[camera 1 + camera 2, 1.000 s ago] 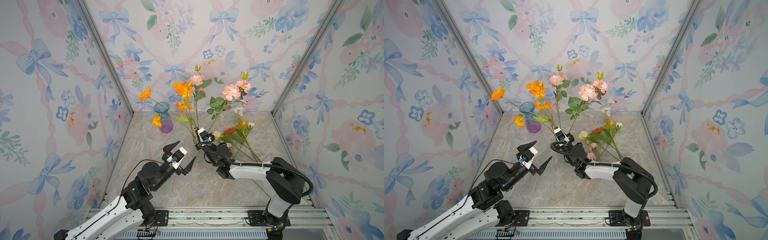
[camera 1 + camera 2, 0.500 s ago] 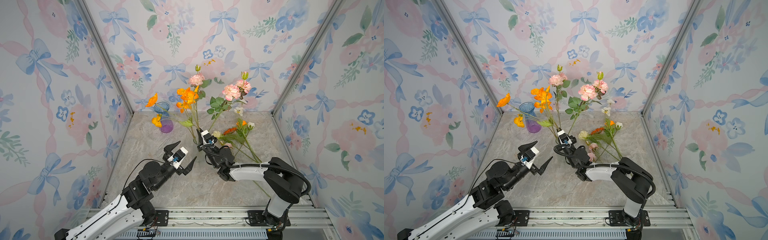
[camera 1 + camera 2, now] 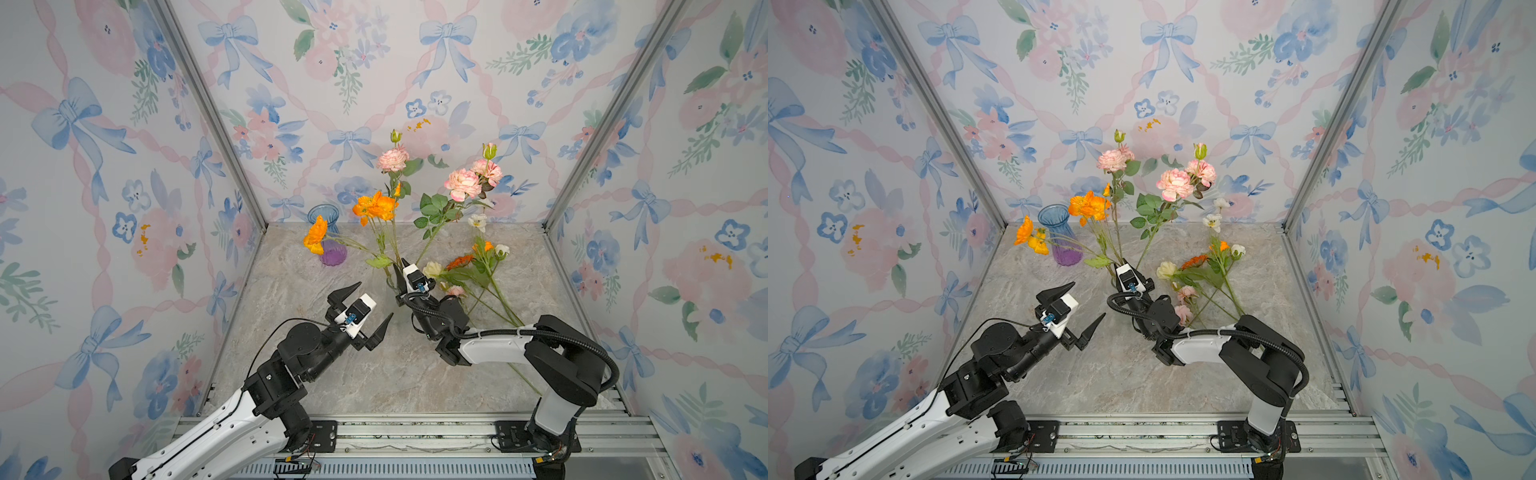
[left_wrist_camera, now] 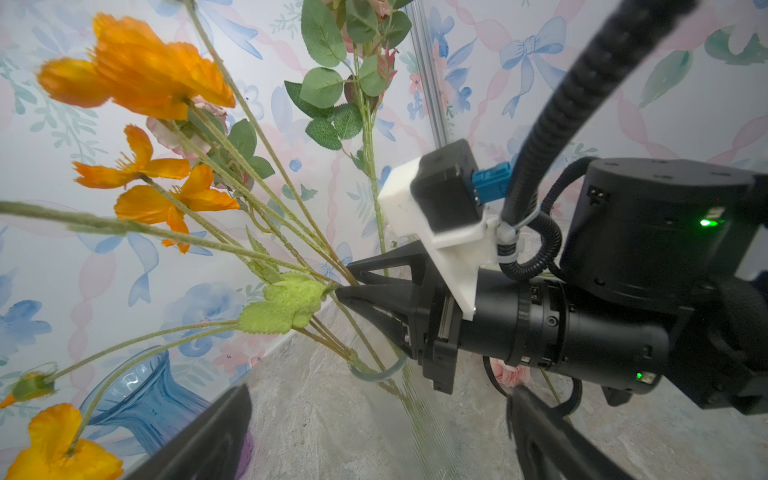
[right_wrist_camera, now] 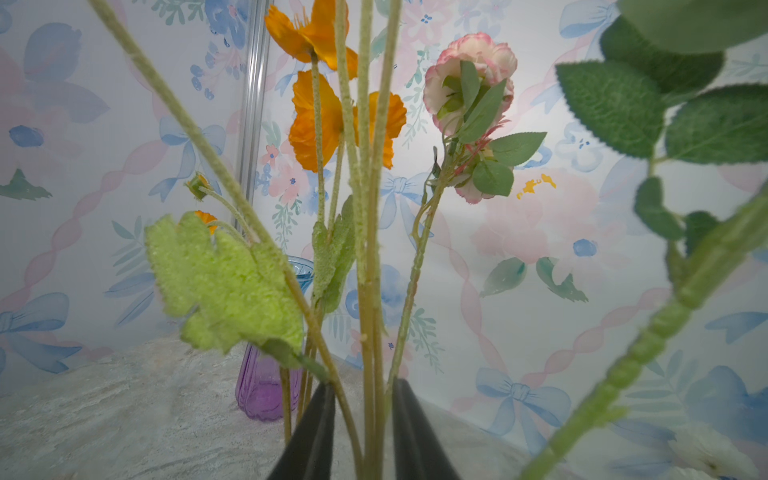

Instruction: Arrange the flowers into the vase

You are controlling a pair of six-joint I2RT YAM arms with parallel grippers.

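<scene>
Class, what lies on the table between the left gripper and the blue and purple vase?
Nothing: between left gripper and blue and purple vase both top views show only bare marble tabletop.

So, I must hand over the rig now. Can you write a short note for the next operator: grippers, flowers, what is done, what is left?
The left gripper is open wide and empty, hovering over the table beside the clear vase.
The right gripper has its jaws parted around the stems just above the mouth of that vase; the grip looks loose.
Done: the standing flowers, orange and pink, have their stems in the clear vase.
Left: the loose flowers lie on the table to its right and still need to go in.
The blue and purple vase at the back left seems unused.
</scene>
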